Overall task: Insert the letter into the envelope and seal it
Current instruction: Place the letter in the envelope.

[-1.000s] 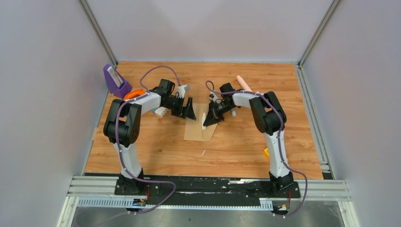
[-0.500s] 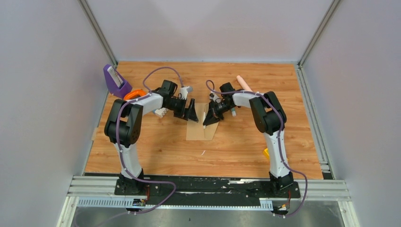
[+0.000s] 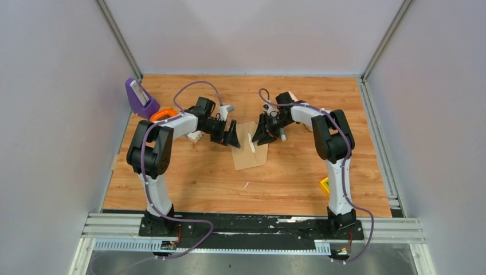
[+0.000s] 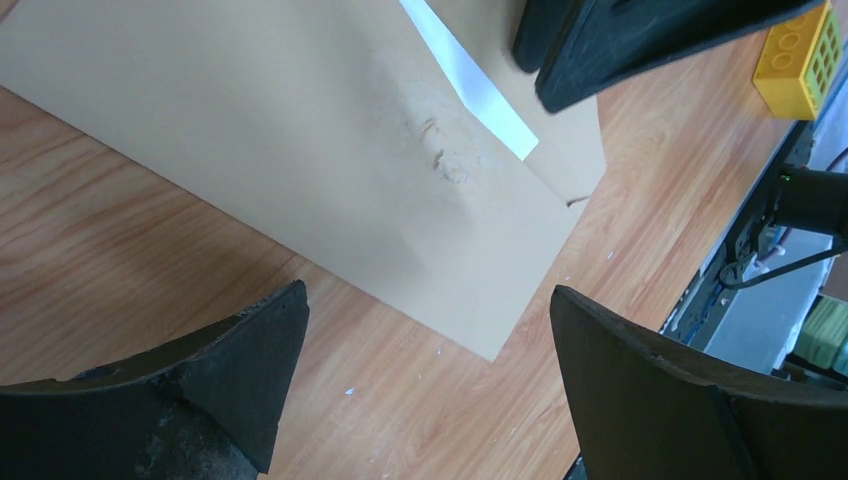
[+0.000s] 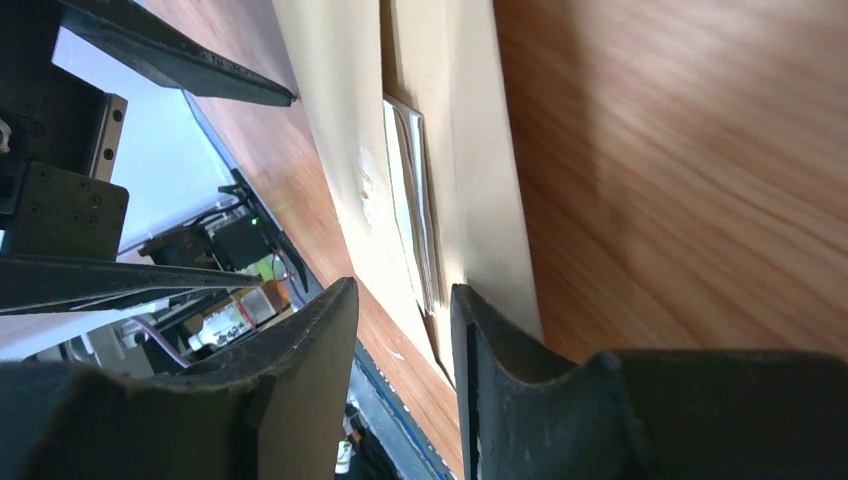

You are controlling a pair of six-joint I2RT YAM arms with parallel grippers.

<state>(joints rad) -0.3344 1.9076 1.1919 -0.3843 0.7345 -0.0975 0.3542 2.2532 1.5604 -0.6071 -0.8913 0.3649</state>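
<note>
Envelope (image 3: 247,156) flat on table (image 3: 189,183), letter (image 3: 251,143) edge poking out. Left gripper (image 3: 232,140) spread wide, empty, beside envelope. Right gripper (image 3: 259,136) slightly parted, gripping nothing, near letter.

Matt, scuffed kraft-paper envelope (image 3: 248,156); white paper letter (image 3: 251,143); glossy, perhaps laminate, wood-grain table (image 3: 286,177).

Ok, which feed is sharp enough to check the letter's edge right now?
Left wrist: sharpest; the letter shows crisp but glaring white against the envelope. Right wrist: the table wood is smeared with blur, the letter's edge only soft, dark jaws filling the foreground. Top external: evenly lit, but the letter is a tiny sliver.
</note>
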